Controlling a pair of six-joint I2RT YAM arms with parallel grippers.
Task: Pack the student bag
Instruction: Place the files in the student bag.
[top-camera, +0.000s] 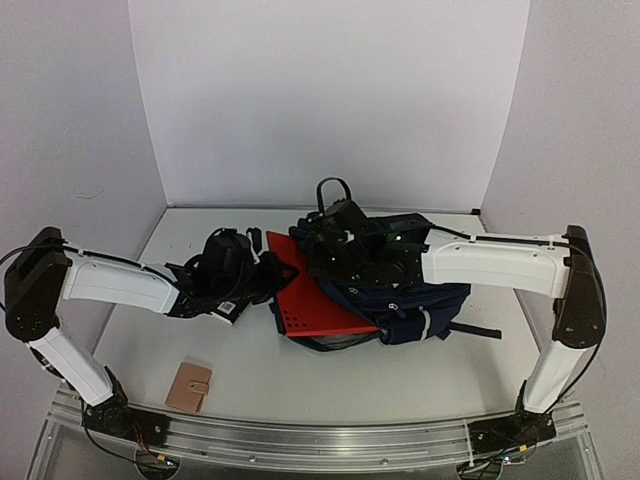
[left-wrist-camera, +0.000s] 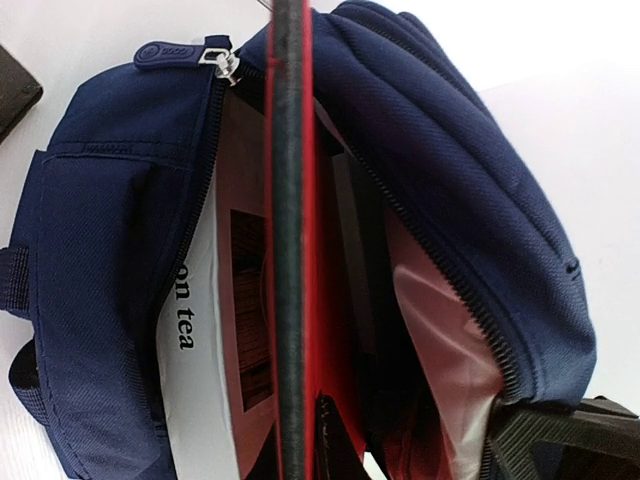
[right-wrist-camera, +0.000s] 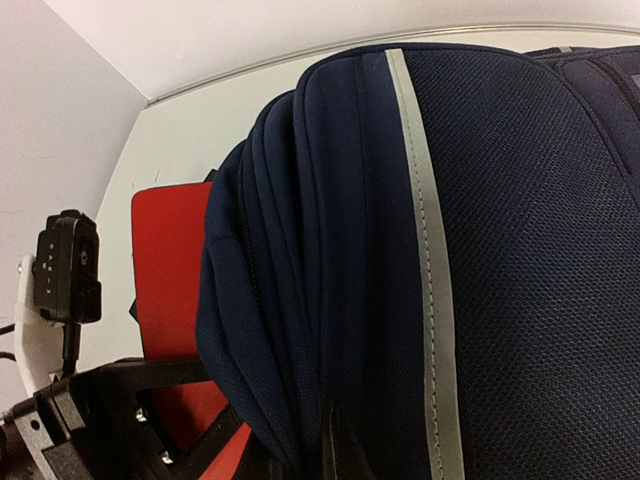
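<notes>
The navy student bag (top-camera: 420, 290) lies on its side at mid table, its opening facing left. A red folder (top-camera: 315, 305) sticks halfway out of the opening. In the left wrist view the folder (left-wrist-camera: 322, 250) is edge-on and reaches into the open bag (left-wrist-camera: 100, 260), beside a white book (left-wrist-camera: 195, 300) printed "on tea". My left gripper (top-camera: 235, 272) is shut on the folder's outer end (left-wrist-camera: 300, 440). My right gripper (top-camera: 335, 248) is shut on a fold of bag fabric (right-wrist-camera: 300, 330) at the upper lip of the opening, pinched at the bottom of the right wrist view (right-wrist-camera: 340, 452). A grey stripe (right-wrist-camera: 425, 260) runs down the bag.
A small tan wallet-like pouch (top-camera: 188, 387) lies near the front left of the table (top-camera: 420, 385). White walls close the back and sides. The bag's zipper pull (left-wrist-camera: 170, 52) sits at the top of the opening. The left arm's wrist (right-wrist-camera: 62, 270) shows left of the red folder (right-wrist-camera: 165, 260).
</notes>
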